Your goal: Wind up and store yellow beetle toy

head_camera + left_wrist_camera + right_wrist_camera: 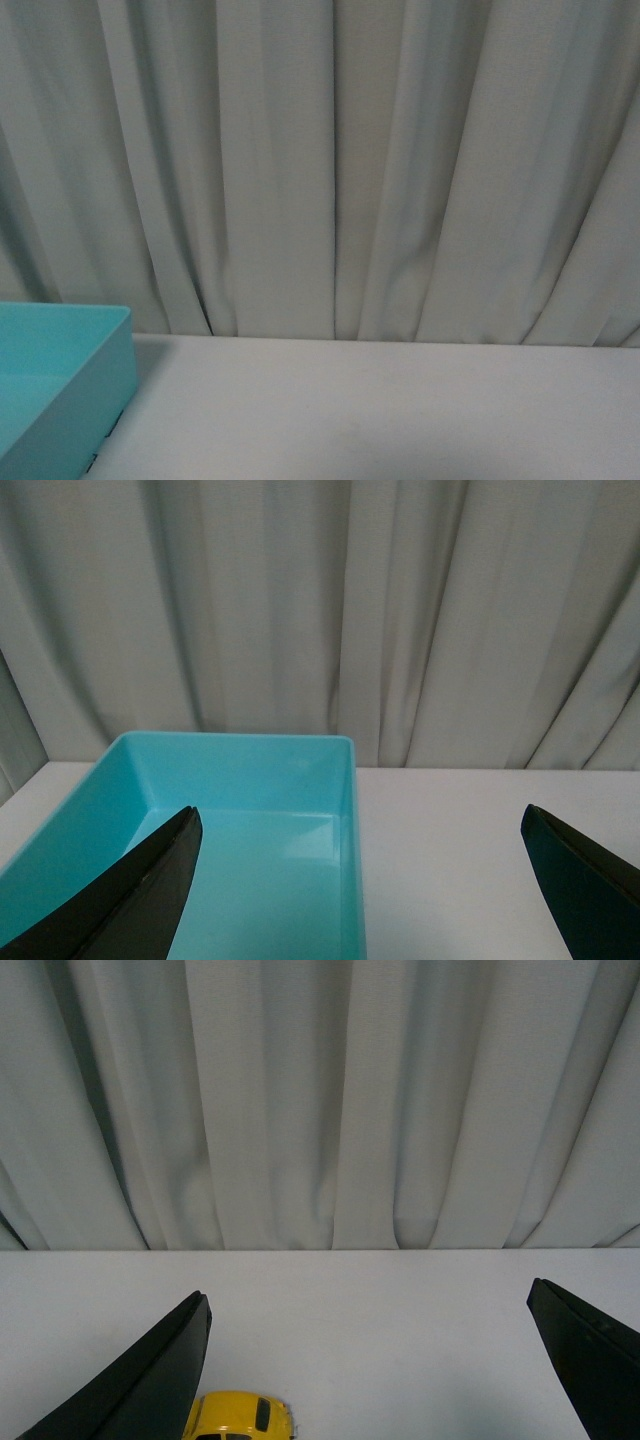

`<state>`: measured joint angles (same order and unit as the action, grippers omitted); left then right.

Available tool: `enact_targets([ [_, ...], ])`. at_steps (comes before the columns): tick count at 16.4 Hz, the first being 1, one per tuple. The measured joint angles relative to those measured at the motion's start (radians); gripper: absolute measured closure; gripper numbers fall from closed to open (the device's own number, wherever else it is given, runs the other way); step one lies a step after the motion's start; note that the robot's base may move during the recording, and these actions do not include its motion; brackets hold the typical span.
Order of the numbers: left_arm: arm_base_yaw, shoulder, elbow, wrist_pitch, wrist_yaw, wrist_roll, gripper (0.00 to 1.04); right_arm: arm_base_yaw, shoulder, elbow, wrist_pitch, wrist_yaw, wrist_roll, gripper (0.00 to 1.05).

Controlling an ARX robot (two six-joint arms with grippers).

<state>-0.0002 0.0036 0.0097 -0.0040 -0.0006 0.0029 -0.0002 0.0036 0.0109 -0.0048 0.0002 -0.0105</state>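
Note:
The yellow beetle toy [238, 1416] rests on the white table, only partly in the right wrist view, close beside one black finger [150, 1380] of my right gripper [365, 1365]. That gripper is open, with nothing between its fingers. My left gripper [360, 880] is open too, one finger [130, 895] over the turquoise bin [352, 810] and the other [590, 880] over the bare table. The bin holds nothing that I can see. In the front view neither gripper nor the toy shows.
The turquoise bin [125, 360] stands at the table's left front in the front view. A pale pleated curtain [330, 160] hangs right behind the white table [380, 410], closing off the far edge.

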Motion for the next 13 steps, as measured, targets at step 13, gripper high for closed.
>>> enact_targets([
  [13, 0.0, 0.0, 0.0, 0.0, -0.001, 0.0, 0.07, -0.036, 0.026, 0.001, 0.013, -0.081, 0.024, 0.07],
])
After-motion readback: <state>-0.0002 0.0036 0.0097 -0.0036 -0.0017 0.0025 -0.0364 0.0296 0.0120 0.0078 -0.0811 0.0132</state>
